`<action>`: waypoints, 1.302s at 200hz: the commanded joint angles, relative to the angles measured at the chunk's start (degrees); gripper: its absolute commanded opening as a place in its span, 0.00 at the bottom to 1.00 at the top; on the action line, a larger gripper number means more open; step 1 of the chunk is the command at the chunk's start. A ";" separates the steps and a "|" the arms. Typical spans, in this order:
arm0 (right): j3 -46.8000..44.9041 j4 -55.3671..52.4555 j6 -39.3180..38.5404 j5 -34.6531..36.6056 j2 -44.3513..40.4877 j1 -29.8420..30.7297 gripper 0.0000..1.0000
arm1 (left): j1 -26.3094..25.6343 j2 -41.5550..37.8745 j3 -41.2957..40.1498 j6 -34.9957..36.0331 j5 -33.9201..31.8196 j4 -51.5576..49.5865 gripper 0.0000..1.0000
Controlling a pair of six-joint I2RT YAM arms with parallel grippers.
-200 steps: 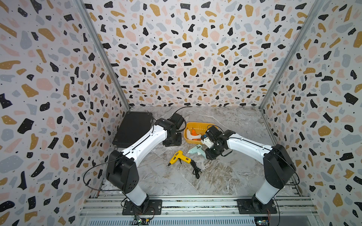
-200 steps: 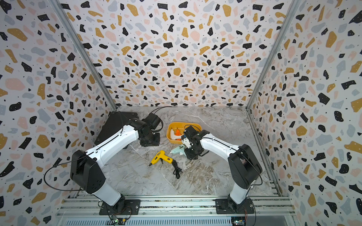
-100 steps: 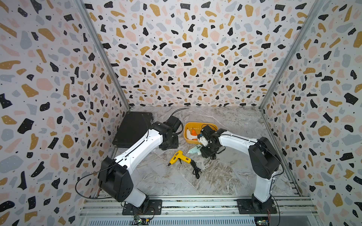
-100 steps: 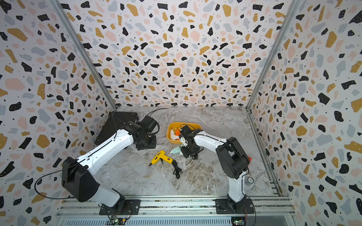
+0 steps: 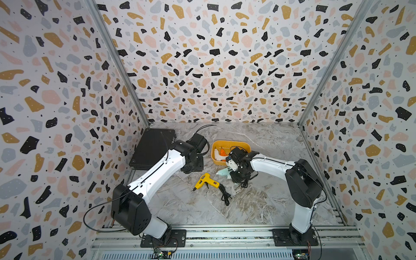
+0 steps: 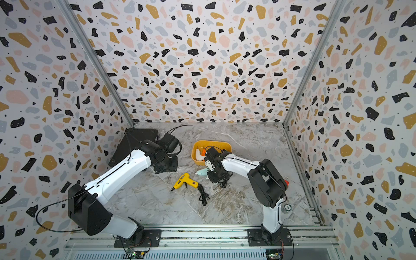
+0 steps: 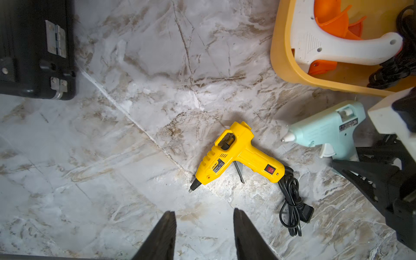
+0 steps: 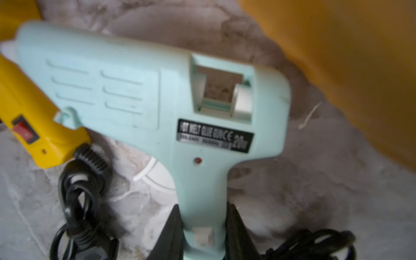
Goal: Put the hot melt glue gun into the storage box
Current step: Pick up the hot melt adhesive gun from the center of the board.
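A pale mint hot melt glue gun (image 8: 157, 101) lies low over the marble table just outside the near wall of the mustard-yellow storage box (image 5: 231, 143). My right gripper (image 8: 203, 206) is shut on its handle, one black finger pressed against each side. Both top views show this mint gun (image 6: 201, 172) poking out from under the right wrist. A white and orange glue gun (image 7: 326, 49) lies inside the box. My left gripper (image 7: 203, 212) hangs open and empty above the table, short of a yellow glue gun (image 7: 238, 155).
The yellow glue gun (image 5: 206, 181) lies mid-table with its bundled black cord (image 5: 225, 193) trailing toward the front. A flat black case (image 5: 150, 146) sits at the back left beside the left arm. Terrazzo walls close in three sides.
My right gripper's jaws opened wider and then closed on the mint glue gun's handle. The right elbow swung inward, and the left arm drew back a little to the left.
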 commanded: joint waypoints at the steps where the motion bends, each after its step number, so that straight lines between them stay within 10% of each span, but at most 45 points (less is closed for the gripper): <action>1: -0.01 -7.14 -0.15 -5.72 -7.27 0.28 0.04 | 0.25 -2.37 2.31 0.98 -1.19 -1.32 0.46; 94: 1.33 -15.38 2.96 -64.34 -18.24 -6.83 0.00 | -0.85 -16.82 0.99 2.90 17.64 14.82 0.62; 214: -6.07 24.76 40.02 -72.96 -17.82 -7.12 0.00 | -7.60 -20.01 3.92 3.40 16.91 13.31 0.87; 260: -16.72 89.38 87.71 -71.05 -15.95 -6.80 0.00 | -8.77 -18.46 3.71 4.13 17.50 17.88 0.85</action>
